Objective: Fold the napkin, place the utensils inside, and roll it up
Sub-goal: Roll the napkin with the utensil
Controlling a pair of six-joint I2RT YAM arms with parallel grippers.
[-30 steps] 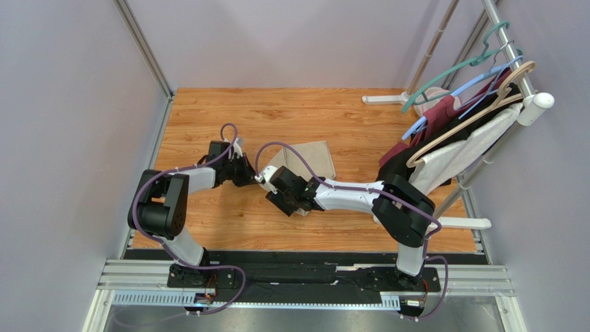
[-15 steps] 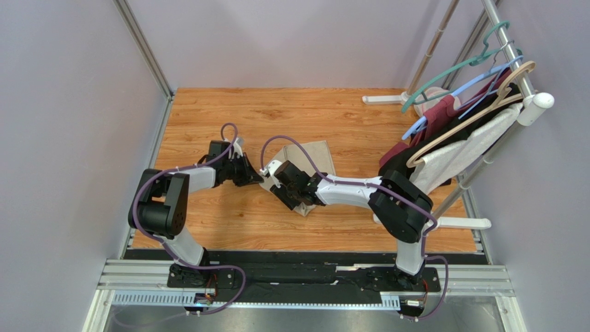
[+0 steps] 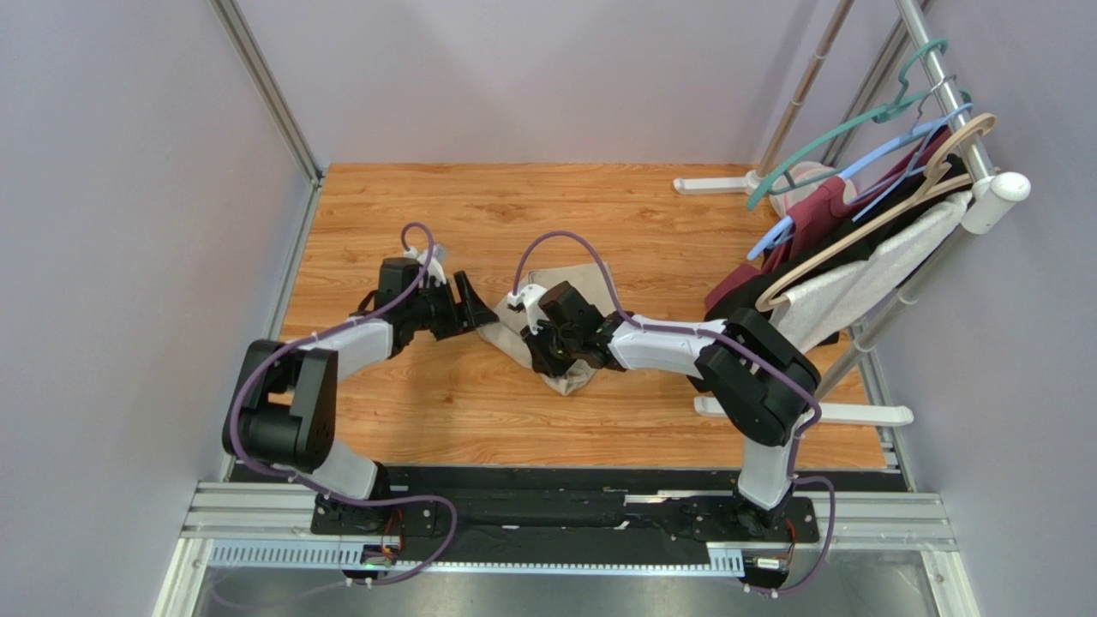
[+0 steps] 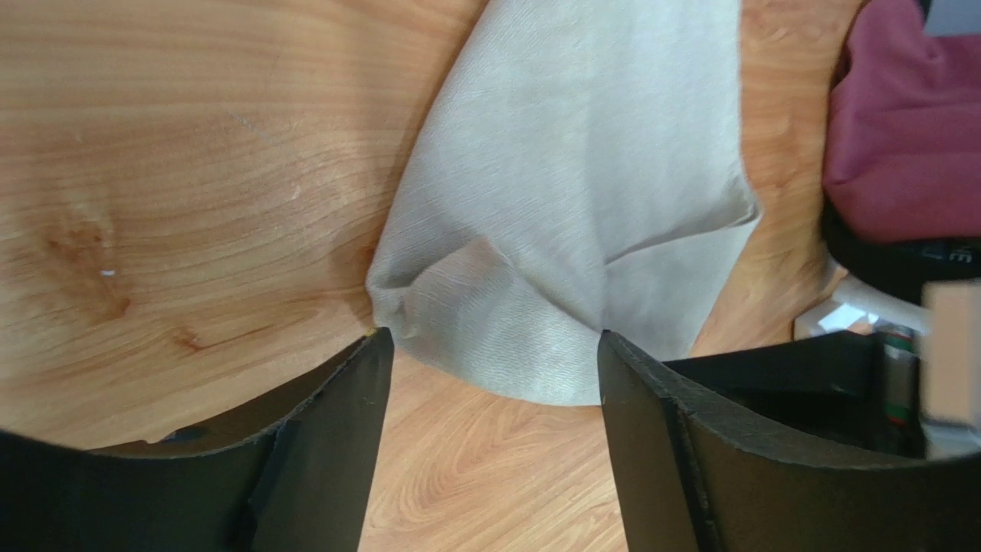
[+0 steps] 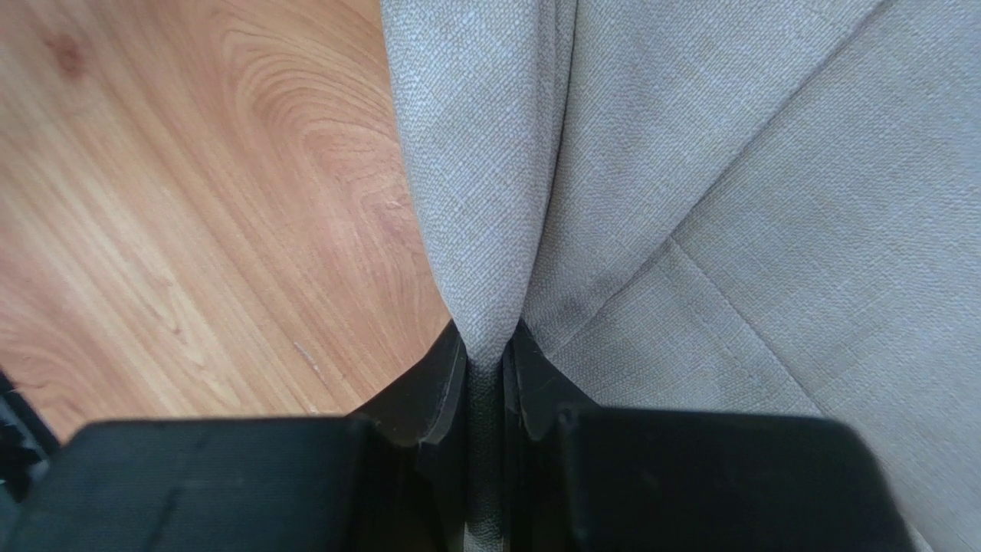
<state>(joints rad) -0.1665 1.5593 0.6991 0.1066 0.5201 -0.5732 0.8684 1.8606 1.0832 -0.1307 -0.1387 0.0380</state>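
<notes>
- The napkin (image 3: 595, 283) lies rumpled and partly folded near the middle of the table (image 3: 386, 193), in from every edge of the wooden top.
- From above, one flat part of it shows on the far side of the right arm's wrist. A smaller bunched part sticks out toward the table's near edge.
- The left pincer (image 3: 479, 315) is low over the table just left of its middle, at the napkin's left edge, with its jaws spread wide.
- In the left wrist view the two dark fingers (image 4: 334, 460) stand well apart. A puffed, folded corner of the napkin (image 4: 576, 196) lies on the table (image 4: 173, 173) in the gap between their tips.
- Nothing is squeezed there. Whether the left fingertip touches the cloth cannot be told.
- The right pincer (image 3: 551, 350) is over the middle of the table, on top of the napkin, and is pinching it.
- In the right wrist view the jaws are pressed together on a raised ridge of the napkin (image 5: 748, 230). The cloth runs up from between the fingertips as a tight crease, with bare table (image 5: 173, 173) to its left.
- Clothes on hangers (image 3: 837, 270) hang at the table's right edge, well apart from the napkin.
- A maroon garment (image 4: 898, 138) shows at the right of the left wrist view.
</notes>
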